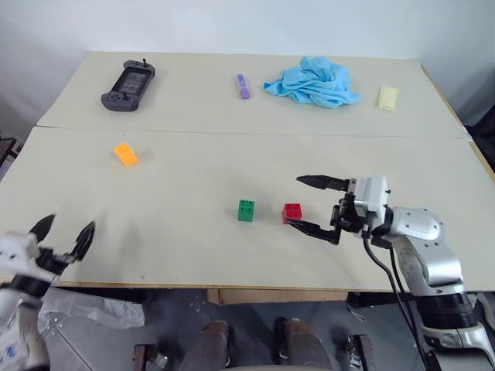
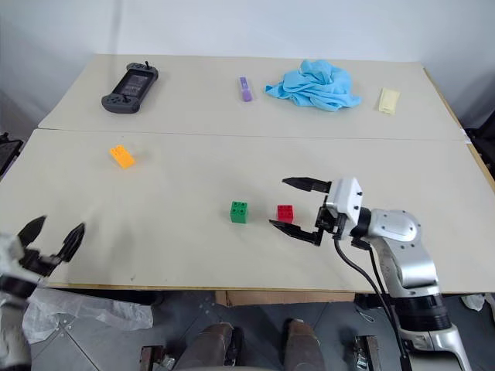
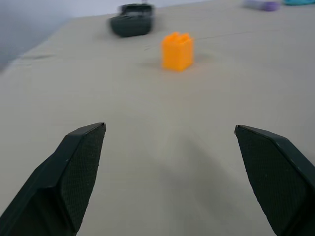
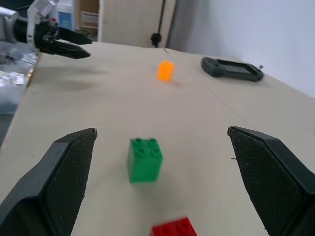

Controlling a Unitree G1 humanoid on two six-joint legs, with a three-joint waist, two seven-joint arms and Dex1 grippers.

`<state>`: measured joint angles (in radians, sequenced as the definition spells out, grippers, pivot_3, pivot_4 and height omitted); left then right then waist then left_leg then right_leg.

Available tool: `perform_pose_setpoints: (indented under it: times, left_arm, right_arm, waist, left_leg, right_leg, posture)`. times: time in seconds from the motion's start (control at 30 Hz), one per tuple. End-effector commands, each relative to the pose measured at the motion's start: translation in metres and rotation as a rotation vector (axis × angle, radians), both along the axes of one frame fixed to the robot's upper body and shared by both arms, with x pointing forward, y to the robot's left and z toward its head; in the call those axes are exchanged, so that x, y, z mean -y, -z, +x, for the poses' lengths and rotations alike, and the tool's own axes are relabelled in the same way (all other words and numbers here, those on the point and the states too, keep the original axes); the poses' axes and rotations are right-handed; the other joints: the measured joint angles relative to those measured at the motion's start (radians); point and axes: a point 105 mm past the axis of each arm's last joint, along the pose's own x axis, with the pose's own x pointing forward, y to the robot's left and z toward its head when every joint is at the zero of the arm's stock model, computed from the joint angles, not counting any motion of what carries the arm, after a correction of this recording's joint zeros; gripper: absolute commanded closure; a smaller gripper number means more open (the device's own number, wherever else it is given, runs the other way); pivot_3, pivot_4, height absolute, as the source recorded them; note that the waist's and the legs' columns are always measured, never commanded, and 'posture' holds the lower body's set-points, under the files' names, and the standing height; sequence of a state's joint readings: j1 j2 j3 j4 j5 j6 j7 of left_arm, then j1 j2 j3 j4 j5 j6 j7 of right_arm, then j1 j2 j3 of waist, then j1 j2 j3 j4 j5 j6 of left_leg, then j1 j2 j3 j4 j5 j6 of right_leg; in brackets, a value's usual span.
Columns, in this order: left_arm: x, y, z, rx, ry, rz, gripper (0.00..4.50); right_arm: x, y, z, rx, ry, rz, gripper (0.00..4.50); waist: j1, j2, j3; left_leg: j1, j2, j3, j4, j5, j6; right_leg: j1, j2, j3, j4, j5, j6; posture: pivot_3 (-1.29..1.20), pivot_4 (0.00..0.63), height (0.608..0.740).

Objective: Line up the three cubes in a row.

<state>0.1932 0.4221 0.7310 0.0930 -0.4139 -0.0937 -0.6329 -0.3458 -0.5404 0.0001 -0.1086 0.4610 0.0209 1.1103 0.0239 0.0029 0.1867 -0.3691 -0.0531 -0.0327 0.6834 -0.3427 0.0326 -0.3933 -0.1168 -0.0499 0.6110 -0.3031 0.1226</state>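
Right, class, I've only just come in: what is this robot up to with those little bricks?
It is lining up three toy bricks on the table. The green brick and red brick sit side by side, apart. The right gripper, jaws open, hangs just beside the red one, holding nothing. The orange brick lies far off to the left, with the open, empty left gripper near the table's front edge.

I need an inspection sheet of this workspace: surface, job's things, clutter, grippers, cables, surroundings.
Surface: pale table, seam across it.
Job's things: green cube and red cube side by side, apart; orange cube far off to the left.
Clutter: game controller, purple stick, blue cloth, pale yellow block at the far edge.
Grippers: left gripper open, empty; right gripper open beside the red cube.
Cables: black cable on the right arm.
Surroundings: white wall.
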Motion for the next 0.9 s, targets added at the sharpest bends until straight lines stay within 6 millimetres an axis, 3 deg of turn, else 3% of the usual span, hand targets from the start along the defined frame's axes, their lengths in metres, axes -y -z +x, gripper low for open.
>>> perform_pose_setpoints:
  times: [0.03,0.17,0.3,0.4,0.47,0.63,0.8,0.9]
  left_arm:
    - [-0.006,-0.008,-0.011,0.048,-0.076,-0.029,0.03]
    - [0.004,-0.024,0.015,0.123,-0.061,-0.092,0.03]
    - [0.013,-0.030,0.053,0.092,-0.054,-0.027,0.03]
    - [0.035,-0.054,0.099,0.092,-0.064,-0.022,0.03]
    - [0.042,-0.063,0.115,0.080,-0.104,-0.033,0.03]
    - [0.060,-0.062,0.146,0.016,-0.248,-0.191,0.03]
    - [0.067,-0.053,0.171,-0.038,-0.333,-0.247,0.03]
    - [0.072,-0.057,0.184,-0.026,-0.335,-0.214,0.03]
  right_arm:
    - [-0.004,-0.005,0.001,0.028,-0.029,0.002,0.00]
    - [-0.007,-0.007,0.006,0.034,-0.039,0.007,0.00]
    - [-0.009,-0.007,0.008,0.047,-0.041,0.007,0.00]
    - [-0.008,-0.010,0.014,0.091,-0.006,0.010,0.00]
    - [-0.009,-0.010,0.016,0.100,0.001,0.011,0.00]
    - [-0.012,-0.010,0.017,0.127,0.000,0.016,0.00]
    - [-0.015,-0.009,0.016,0.131,-0.009,0.016,0.00]
    - [-0.015,-0.009,0.016,0.131,-0.004,0.018,0.00]
  waist:
    - [0.004,0.000,0.000]
    - [0.007,0.000,0.000]
    - [-0.001,0.000,-0.001]
    - [-0.004,0.000,-0.001]
    - [-0.004,-0.001,-0.001]
    - [-0.012,-0.001,-0.001]
    - [-0.010,-0.001,-0.001]
    - [-0.010,-0.001,-0.001]
  left_leg:
    - [0.000,0.000,0.000,0.000,0.000,0.000]
    - [-0.001,0.000,-0.003,0.000,0.000,0.000]
    - [-0.001,0.000,-0.003,0.000,0.000,-0.001]
    - [-0.001,-0.001,-0.001,-0.001,0.000,-0.001]
    - [-0.002,-0.001,-0.001,-0.001,0.000,-0.001]
    - [-0.001,-0.003,-0.001,-0.001,0.000,-0.001]
    - [-0.002,-0.002,0.000,0.000,0.001,-0.002]
    - [-0.001,-0.002,0.000,0.000,0.001,-0.002]
  right_leg:
    - [0.000,0.000,0.000,0.000,0.000,0.000]
    - [0.000,0.000,-0.002,0.000,0.000,-0.001]
    - [-0.001,0.001,-0.002,0.003,0.000,-0.001]
    - [-0.003,0.002,-0.001,0.009,0.000,-0.001]
    - [-0.004,0.003,-0.002,0.009,0.000,-0.001]
    - [-0.005,0.003,-0.002,0.011,0.000,-0.001]
    - [-0.005,0.004,-0.005,0.011,0.000,-0.001]
    - [-0.005,0.004,-0.007,0.011,0.000,-0.001]
  posture:
    - [0.00,0.150,0.740]
    - [0.00,0.150,0.740]
    - [0.00,0.150,0.740]
    - [0.00,0.150,0.740]
    - [0.00,0.150,0.740]
    - [0.00,0.150,0.740]
    - [0.00,0.150,0.740]
    - [0.00,0.150,0.740]
